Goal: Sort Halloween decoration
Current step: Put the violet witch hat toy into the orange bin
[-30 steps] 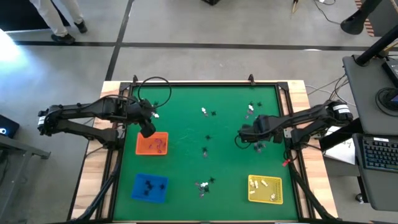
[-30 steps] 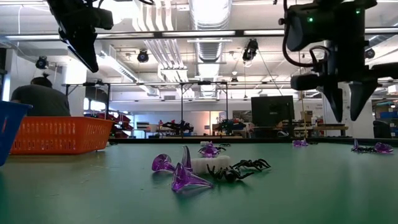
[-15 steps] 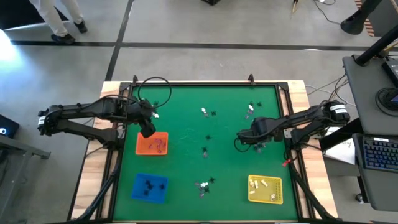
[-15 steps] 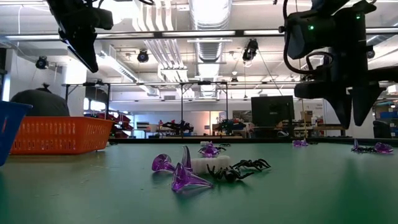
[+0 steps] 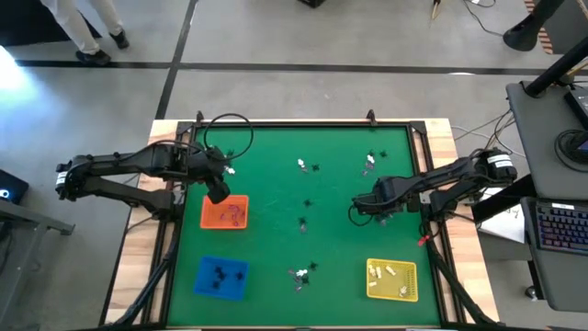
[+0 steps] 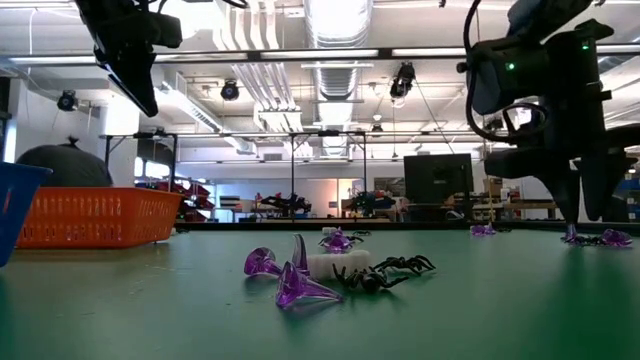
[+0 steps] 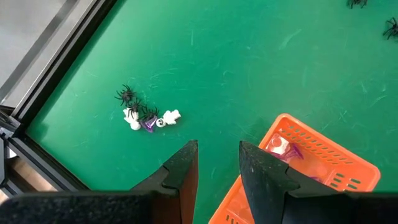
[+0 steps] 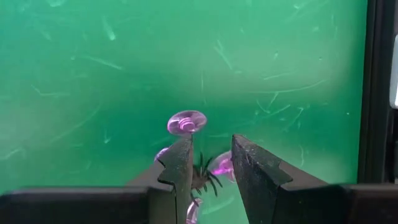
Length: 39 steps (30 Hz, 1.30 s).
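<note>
The Halloween decoration lies scattered on the green mat [image 5: 276,239] as tiny trinkets. My right gripper [image 8: 208,163] points down, open, over a small cluster near the table's right edge. A black spider [image 8: 203,175] lies between its fingers, with purple cups [image 8: 186,122] around it. In the low view the fingertips [image 6: 573,205] hang just above that cluster [image 6: 604,238]. My left gripper [image 7: 217,163] waits open and empty, high above the far left corner of the orange tray [image 7: 323,165]. A cluster of white, black and purple trinkets [image 7: 147,116] lies beyond it.
The orange tray [image 5: 225,213] is at the left, the blue tray [image 5: 220,278] at the near left and the yellow tray [image 5: 392,280] at the near right, each with trinkets inside. More trinkets lie mid-mat [image 5: 304,223], at the far side [image 5: 306,165] and near the front [image 6: 320,270].
My right gripper has sunk toward the mat and shifted a little toward the table's right edge, ending over the purple and black cluster. Its wrist has rolled as it came down. Its fingers stay open.
</note>
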Each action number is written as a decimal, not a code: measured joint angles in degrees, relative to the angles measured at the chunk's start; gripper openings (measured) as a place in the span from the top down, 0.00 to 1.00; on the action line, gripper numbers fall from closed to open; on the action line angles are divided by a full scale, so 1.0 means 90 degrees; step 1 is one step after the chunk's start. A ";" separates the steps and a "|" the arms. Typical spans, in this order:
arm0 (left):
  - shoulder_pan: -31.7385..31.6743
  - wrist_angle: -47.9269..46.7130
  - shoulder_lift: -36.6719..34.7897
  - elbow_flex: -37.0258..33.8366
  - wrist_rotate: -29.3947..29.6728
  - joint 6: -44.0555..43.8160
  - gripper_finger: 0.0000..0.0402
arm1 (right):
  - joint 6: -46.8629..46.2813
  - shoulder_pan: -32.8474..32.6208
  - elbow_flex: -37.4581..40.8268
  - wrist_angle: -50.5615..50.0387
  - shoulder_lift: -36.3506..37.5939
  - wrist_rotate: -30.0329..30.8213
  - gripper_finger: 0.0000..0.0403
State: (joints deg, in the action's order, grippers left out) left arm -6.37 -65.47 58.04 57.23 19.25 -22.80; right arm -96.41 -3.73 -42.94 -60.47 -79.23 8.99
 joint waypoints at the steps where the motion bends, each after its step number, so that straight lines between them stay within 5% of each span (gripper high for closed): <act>1: 0.0000 0.0001 0.0000 0.0000 -0.0032 -0.0001 0.76 | 0.0022 0.0000 0.0000 0.0005 0.0001 -0.0002 0.74; 24: 0.0000 0.0044 0.0000 0.0000 -0.0039 -0.0025 0.76 | 0.0380 0.0132 0.0100 0.0476 -0.0001 0.0170 0.74; 39: 0.0000 0.0065 0.0002 0.0000 -0.0039 -0.0025 0.76 | 0.0380 0.0223 0.0296 0.0709 -0.0001 0.0170 0.86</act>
State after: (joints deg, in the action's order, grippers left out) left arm -6.37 -64.89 58.06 57.23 18.90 -23.03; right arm -92.99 -1.72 -40.27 -54.09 -79.24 10.52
